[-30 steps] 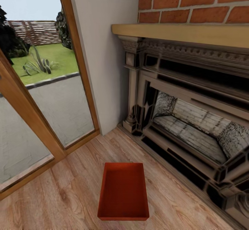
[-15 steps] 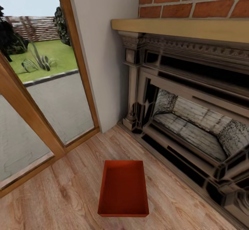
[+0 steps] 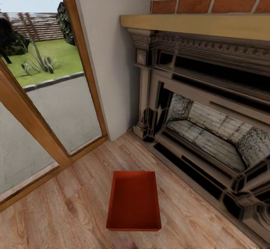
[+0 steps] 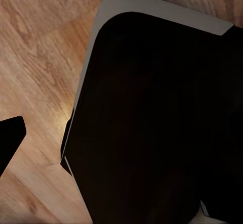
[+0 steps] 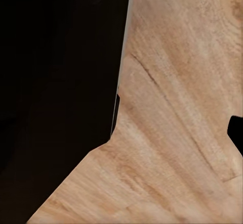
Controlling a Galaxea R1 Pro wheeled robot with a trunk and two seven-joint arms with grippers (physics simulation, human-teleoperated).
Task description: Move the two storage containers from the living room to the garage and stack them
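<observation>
Storage container (image 3: 134,201) sits low-centre on the wood-plank floor (image 3: 67,211), brick fireplace (image 3: 210,129) at right, glass doors (image 3: 45,91) at left; finger state cannot be told.

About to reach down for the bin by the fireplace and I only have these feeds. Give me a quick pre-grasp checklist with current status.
1. Storage container in the head view, ahead of the robot: ok.
2. Container upright, open side up, inside looks empty: ok.
3. Container sits flat on the wood-plank floor, apart from the fireplace and the glass door: ok.
4. Second container located: not ok, just one is visible.
5. Left and right gripper open: cannot tell; the wrist views show dark robot body and floor.
6. Arms lined up with the container's rim: cannot tell.
</observation>
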